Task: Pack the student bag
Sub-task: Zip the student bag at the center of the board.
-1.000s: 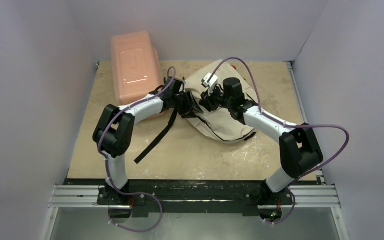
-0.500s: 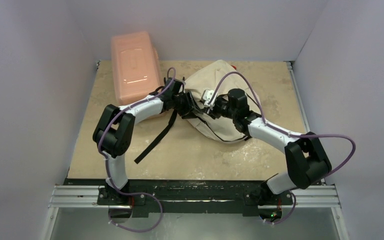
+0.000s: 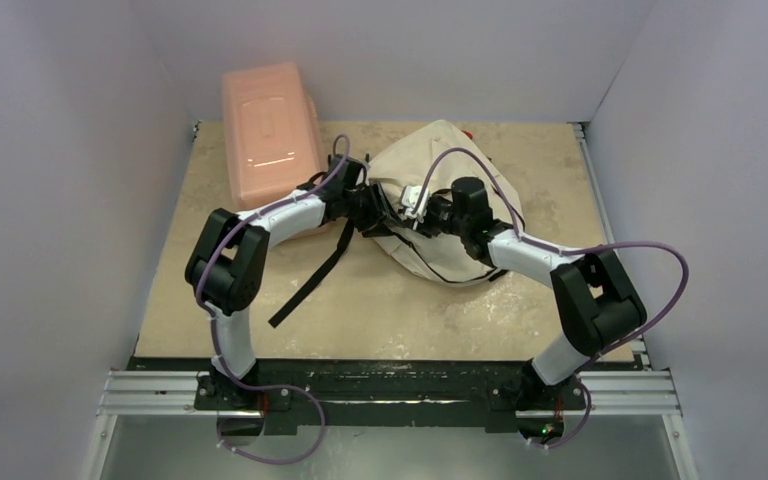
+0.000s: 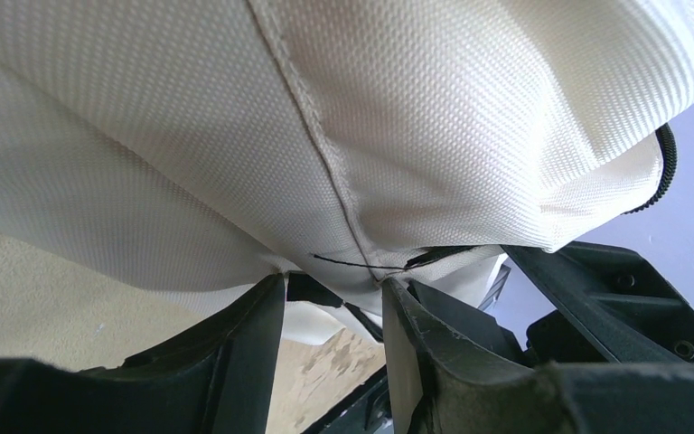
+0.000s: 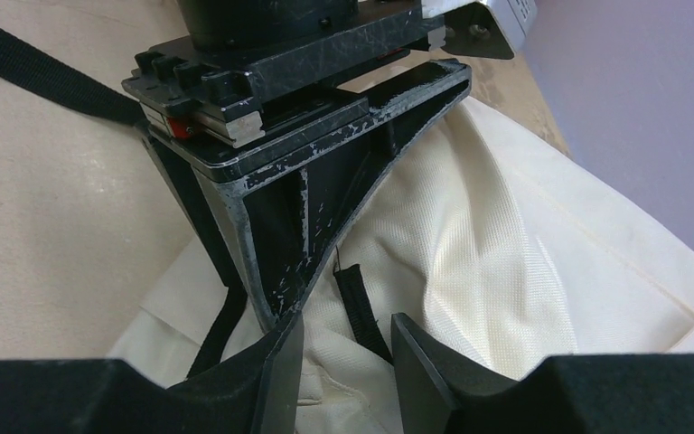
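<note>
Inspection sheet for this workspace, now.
Surface: table, beige, mottled.
Job's things: bag, cream, far centre; black strap trails near-left.
Clutter: pink box, far left, beside bag.
Grippers: left gripper, jaws pinching bag fabric; right gripper, jaws over fabric by a black strap, grip unclear.
Cables: purple cables loop free, one over bag.
Surroundings: lilac walls on three sides; metal rail at near edge.

You have the backpack [image 3: 450,180] lying on the table [image 3: 380,310], toward the back and just right of the middle. The box [image 3: 270,130] sits to its left, in the far left corner. A strap [image 3: 310,280] trails from the backpack's left side toward you. The left gripper [image 3: 382,212] and right gripper [image 3: 415,215] meet at the backpack's left edge, and the right arm reaches across the backpack.
</note>
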Controlling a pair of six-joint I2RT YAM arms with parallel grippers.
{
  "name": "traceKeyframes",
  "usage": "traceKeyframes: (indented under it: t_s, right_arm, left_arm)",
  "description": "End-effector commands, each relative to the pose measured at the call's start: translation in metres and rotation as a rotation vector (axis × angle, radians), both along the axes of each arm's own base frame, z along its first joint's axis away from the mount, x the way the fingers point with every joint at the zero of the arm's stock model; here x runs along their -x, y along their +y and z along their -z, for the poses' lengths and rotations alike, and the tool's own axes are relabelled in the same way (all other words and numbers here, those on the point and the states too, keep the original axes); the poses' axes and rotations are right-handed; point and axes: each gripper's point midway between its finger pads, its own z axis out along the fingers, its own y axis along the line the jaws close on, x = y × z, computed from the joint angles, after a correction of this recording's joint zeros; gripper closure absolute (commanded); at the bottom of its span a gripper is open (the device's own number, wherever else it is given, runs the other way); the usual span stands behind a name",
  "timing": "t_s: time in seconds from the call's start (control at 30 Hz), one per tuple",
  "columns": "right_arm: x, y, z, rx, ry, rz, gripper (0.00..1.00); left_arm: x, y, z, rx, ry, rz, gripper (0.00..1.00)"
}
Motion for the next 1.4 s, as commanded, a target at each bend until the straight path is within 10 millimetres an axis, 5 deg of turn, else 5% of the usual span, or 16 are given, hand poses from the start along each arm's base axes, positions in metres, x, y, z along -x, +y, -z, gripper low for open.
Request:
traceKeyframes:
  t_s: [0.0,0.3,0.47,0.63,0.77,0.9,1.17,1.37]
  right_arm:
    - [-0.023,-0.002,-0.030,-0.002,-0.121,0.039,0.55]
    - [-0.033,-0.003,-0.017,0.073,-0.176,0.130,0.65]
    - [-0.043,-0.008,0.003,0.209,-0.188,0.203,0.93]
    - [-0.042,-0.013,0.001,0.189,-0.189,0.241,1.00]
    - [-0.040,-0.008,-0.016,0.081,-0.165,0.274,1.00]
    - [-0.018,0.000,-0.065,-0.215,-0.124,0.290,1.00]
    - [-0.015,0.001,-0.100,-0.565,0.096,0.422,1.00]
    - [-0.046,-0.054,-0.124,-0.966,0.265,0.631,1.00]
  left_arm:
    - [-0.006,0.005,0.005,0.007,0.007,-0.024,0.58]
    - [-0.007,0.005,0.010,0.002,0.021,-0.038,0.61]
    - [-0.006,0.006,0.013,-0.002,0.035,-0.045,0.62]
    - [-0.005,0.009,0.015,-0.019,0.037,-0.052,0.62]
    - [-0.007,0.006,0.015,-0.008,0.045,-0.055,0.55]
    - [-0.013,0.003,0.014,-0.009,0.053,-0.057,0.49]
    - [-0.014,0.011,0.035,-0.079,0.119,-0.097,0.48]
    - [-0.013,0.020,0.045,-0.120,0.124,-0.114,0.47]
